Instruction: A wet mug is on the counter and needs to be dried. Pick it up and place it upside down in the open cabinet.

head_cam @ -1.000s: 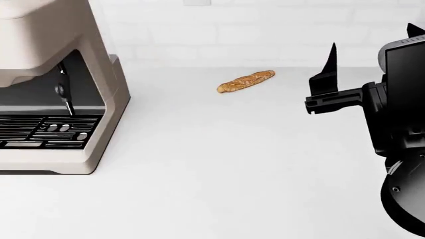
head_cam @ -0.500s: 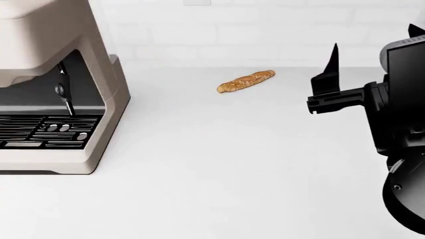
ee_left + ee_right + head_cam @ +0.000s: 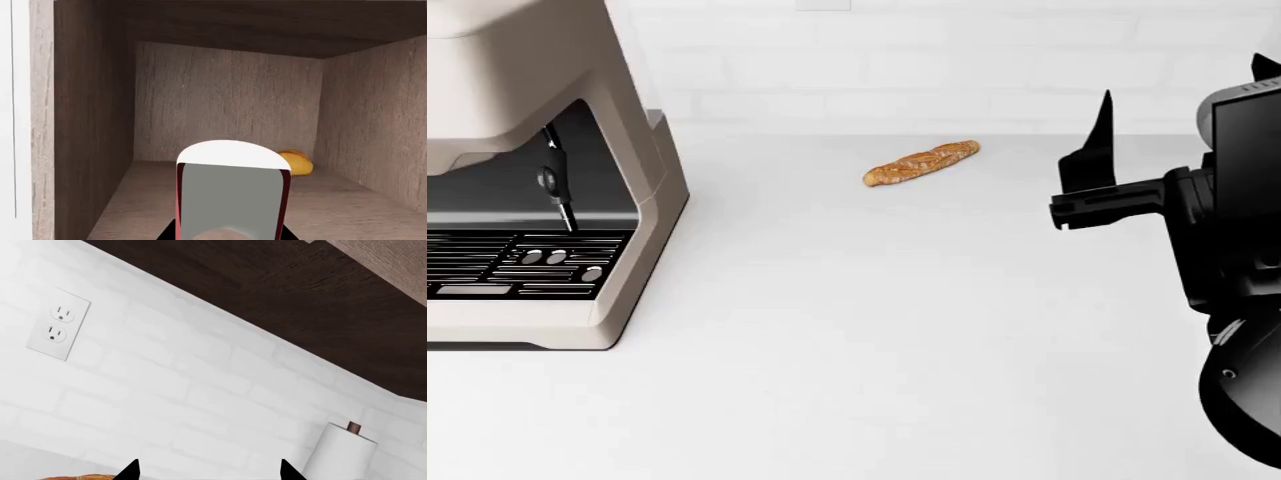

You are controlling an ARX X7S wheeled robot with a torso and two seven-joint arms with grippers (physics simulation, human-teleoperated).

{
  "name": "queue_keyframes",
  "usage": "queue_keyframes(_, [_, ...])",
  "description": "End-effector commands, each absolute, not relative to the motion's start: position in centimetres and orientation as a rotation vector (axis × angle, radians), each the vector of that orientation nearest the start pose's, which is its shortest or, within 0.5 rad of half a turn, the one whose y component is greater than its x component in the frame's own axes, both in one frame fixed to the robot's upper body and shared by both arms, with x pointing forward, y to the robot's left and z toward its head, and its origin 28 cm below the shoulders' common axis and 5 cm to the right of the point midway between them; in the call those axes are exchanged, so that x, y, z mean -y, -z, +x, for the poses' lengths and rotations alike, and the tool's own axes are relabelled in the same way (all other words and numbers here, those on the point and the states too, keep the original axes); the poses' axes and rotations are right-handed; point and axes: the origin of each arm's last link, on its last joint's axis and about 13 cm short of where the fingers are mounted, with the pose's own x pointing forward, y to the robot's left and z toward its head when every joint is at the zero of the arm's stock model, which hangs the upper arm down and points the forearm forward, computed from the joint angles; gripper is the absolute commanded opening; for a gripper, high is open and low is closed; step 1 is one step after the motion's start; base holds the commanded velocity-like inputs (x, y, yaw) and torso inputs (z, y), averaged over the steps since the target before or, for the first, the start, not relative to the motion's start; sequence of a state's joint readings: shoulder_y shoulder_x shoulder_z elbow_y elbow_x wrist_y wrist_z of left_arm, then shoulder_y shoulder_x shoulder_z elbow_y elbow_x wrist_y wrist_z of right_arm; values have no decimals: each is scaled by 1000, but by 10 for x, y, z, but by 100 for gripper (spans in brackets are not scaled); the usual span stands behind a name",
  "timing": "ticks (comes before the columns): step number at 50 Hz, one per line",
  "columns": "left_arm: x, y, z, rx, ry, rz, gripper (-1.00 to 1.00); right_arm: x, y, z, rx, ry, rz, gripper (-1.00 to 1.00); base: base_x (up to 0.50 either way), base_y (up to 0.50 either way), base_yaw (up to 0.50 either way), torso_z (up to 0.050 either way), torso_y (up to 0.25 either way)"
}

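In the left wrist view my left gripper (image 3: 230,233) is shut on the mug (image 3: 230,200), dark red with a white rim and a grey-white inside. Only the black finger edges show at either side of it. The mug is held in front of the open wooden cabinet (image 3: 227,110), about level with its floor. My left gripper and the mug are out of the head view. My right gripper (image 3: 208,471) is open and empty, raised above the white counter (image 3: 894,330) at the right; one of its fingers (image 3: 1094,140) shows in the head view.
A yellow object (image 3: 297,162) lies at the cabinet's back corner. A baguette (image 3: 921,162) lies near the wall. A beige coffee machine (image 3: 534,200) stands at the counter's left. A wall outlet (image 3: 58,324) and a paper towel roll (image 3: 343,450) show in the right wrist view.
My right arm has drifted slightly to the right in the head view. The baguette and coffee machine have not moved.
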State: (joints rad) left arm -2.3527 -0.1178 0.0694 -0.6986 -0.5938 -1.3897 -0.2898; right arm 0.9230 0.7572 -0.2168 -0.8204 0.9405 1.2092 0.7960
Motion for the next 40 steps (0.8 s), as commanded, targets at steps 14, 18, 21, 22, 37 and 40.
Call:
queue_keyframes(14, [-194,-574,273,210,118,-51,-100,148,-271,222,307,174,-414,100,0,0,0,0,0])
queue_keyframes(18, [-188,-570,282,195,133,-47,-100,149,-271,222,312,173,-407,100,0,0,0,0,0])
queue_keyframes(21, [-184,-568,285,192,138,-47,-100,151,-270,222,312,175,-401,100,0,0,0,0,0])
queue_keyframes(22, [-184,-568,285,191,139,-49,-100,151,-270,222,312,175,-400,100,0,0,0,0,10])
queue_keyframes(37, [-176,-567,287,190,165,-58,-100,154,-270,221,312,180,-390,100,0,0,0,0,0])
queue_keyframes(40, [-174,-568,286,196,169,-52,-100,155,-270,221,312,182,-389,100,0,0,0,0,0])
